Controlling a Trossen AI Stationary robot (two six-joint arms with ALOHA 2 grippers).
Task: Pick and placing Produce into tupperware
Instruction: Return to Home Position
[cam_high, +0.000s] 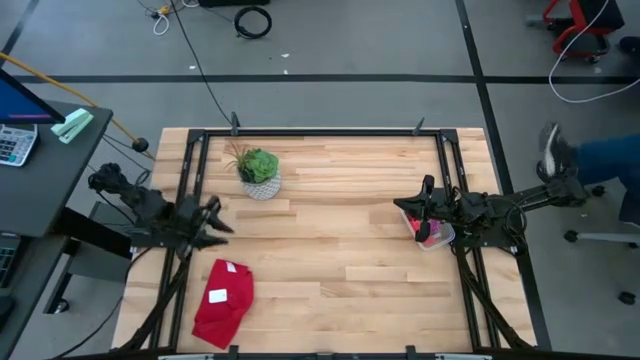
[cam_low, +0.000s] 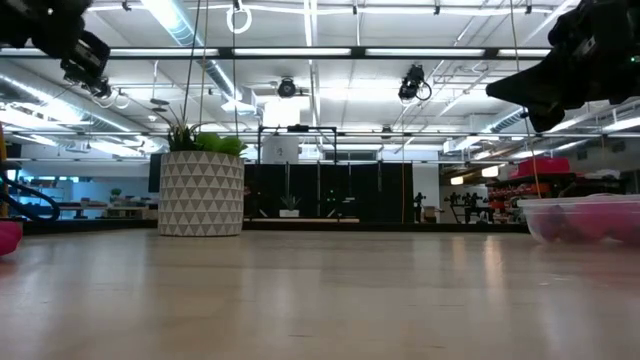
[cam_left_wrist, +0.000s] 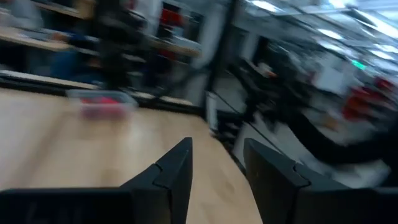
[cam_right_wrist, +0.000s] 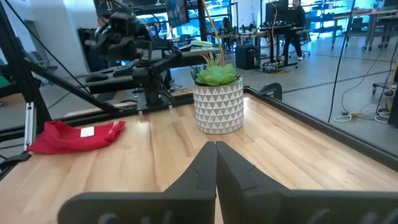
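The tupperware (cam_high: 437, 236), a small clear box, stands on the table near its right edge. Red and pink produce (cam_low: 598, 220) lies inside it. My right gripper (cam_high: 402, 206) hovers above the table just left of the box, pointing level toward the table's left side; its fingers are shut with nothing between them (cam_right_wrist: 216, 168). My left gripper (cam_high: 220, 224) hangs above the table's left side, pointing toward the right. Its fingers stand open with nothing between them (cam_left_wrist: 217, 180). Its wrist view shows the tupperware (cam_left_wrist: 102, 102) far off and blurred.
A white patterned pot with a green plant (cam_high: 260, 175) stands at the far left of the middle. A red cloth with a white label (cam_high: 224, 300) lies near the front left. A black frame (cam_high: 320, 132) runs around the table. Bare wood lies between the arms.
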